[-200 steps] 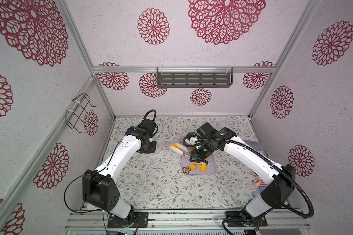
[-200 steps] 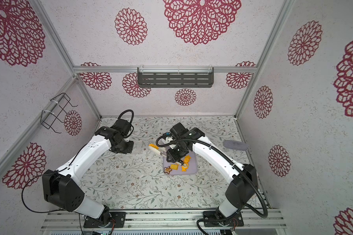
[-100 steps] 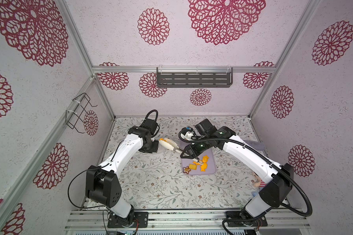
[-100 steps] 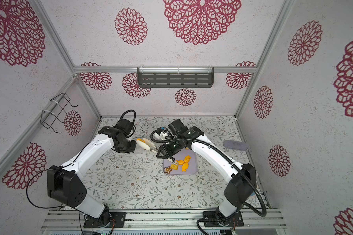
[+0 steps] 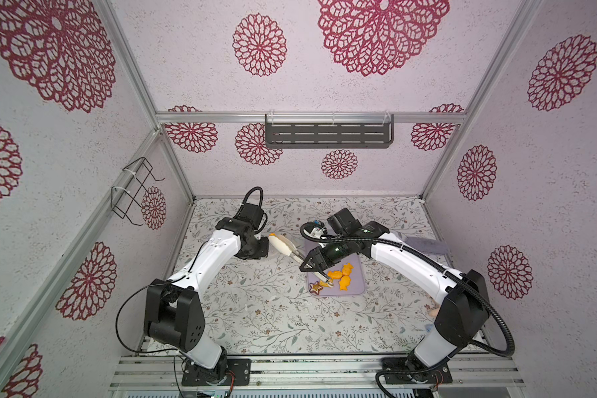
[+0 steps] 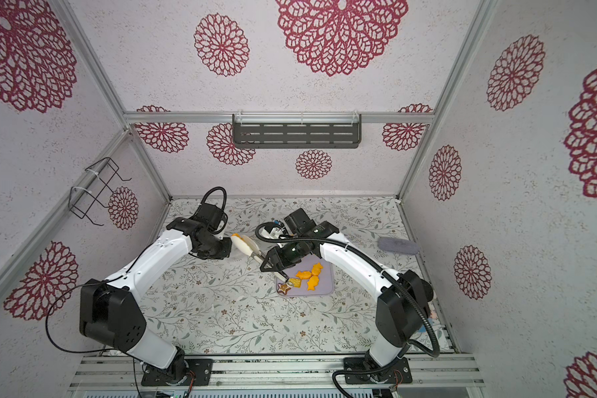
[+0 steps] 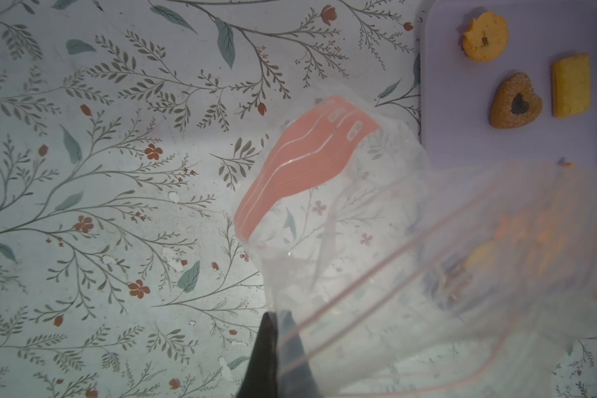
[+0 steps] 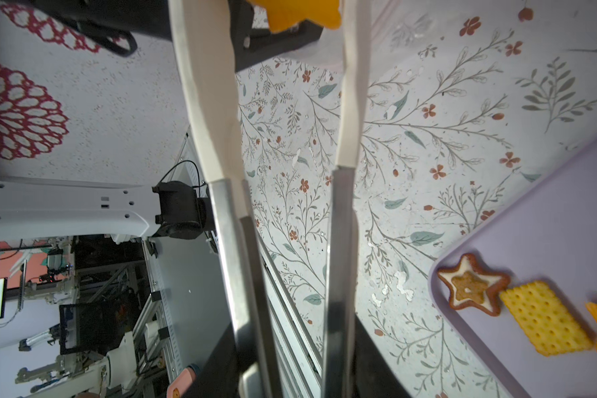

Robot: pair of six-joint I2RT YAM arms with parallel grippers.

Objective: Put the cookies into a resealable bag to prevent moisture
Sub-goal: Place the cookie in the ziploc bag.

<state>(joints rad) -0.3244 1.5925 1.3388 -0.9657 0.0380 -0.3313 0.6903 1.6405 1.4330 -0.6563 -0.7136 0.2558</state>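
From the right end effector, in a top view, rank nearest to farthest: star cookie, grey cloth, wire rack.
1. star cookie, on the tray corner, beside the right end effector.
2. grey cloth, by the right wall.
3. wire rack, on the left wall.

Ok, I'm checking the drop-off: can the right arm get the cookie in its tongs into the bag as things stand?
Probably yes: the tongs hold the cookie beside the left end effector, which pinches the bag, with nothing between. How far its mouth gapes is unclear.
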